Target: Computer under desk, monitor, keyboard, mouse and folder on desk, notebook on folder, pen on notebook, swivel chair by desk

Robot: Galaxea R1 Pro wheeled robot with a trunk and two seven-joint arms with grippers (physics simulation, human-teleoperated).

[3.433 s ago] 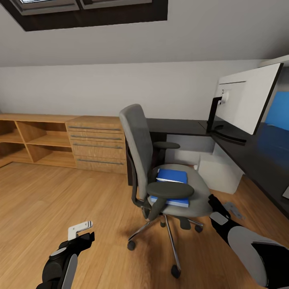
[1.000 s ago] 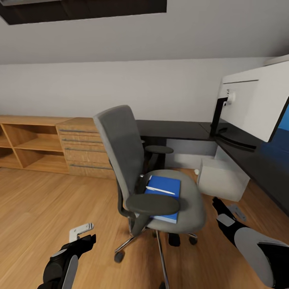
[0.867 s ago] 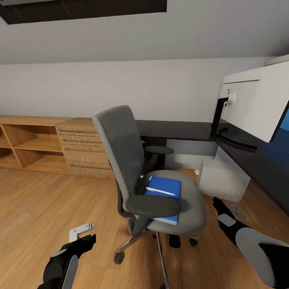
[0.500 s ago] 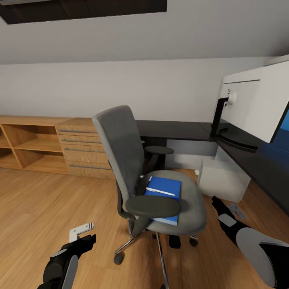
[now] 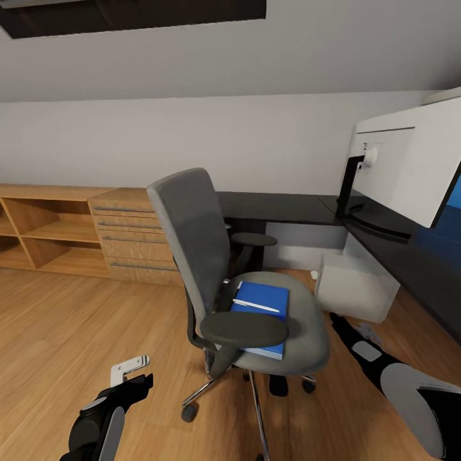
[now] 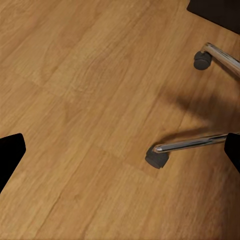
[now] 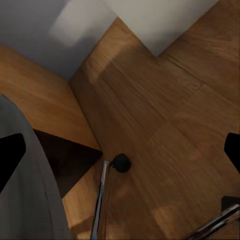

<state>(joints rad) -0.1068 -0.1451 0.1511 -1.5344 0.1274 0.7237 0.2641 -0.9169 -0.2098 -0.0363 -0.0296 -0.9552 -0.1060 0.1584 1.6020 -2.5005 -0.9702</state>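
One swivel chair [image 5: 240, 282] stood side-on in the head view: grey tall back, two black armrests, chrome legs on casters. On its seat lay one bright blue folder [image 5: 262, 312], with one thin white pen [image 5: 255, 305] resting across the top; whether a notebook lay between them you could not tell. To the right, one monitor [image 5: 410, 163] stood on the black desk [image 5: 282, 208], showing you its white back and curved black stand. One pale boxy computer [image 5: 355, 285] sat on the floor under the desk. Your left gripper [image 5: 131, 374] hung low at the near left, over the wooden floor [image 5: 77, 320], well apart from the chair; your right gripper [image 5: 339, 322] sat just beside the seat's right edge. A wooden drawer cabinet [image 5: 137, 234] stood against the white far wall.

Through the left wrist camera, you saw two chrome chair legs [image 6: 192, 144] with casters on the floorboards, and the jaws spread wide.

Through the right wrist camera, the fingers again stood wide apart, over floorboards, one caster [image 7: 121, 162] and the grey seat edge [image 7: 27, 185].
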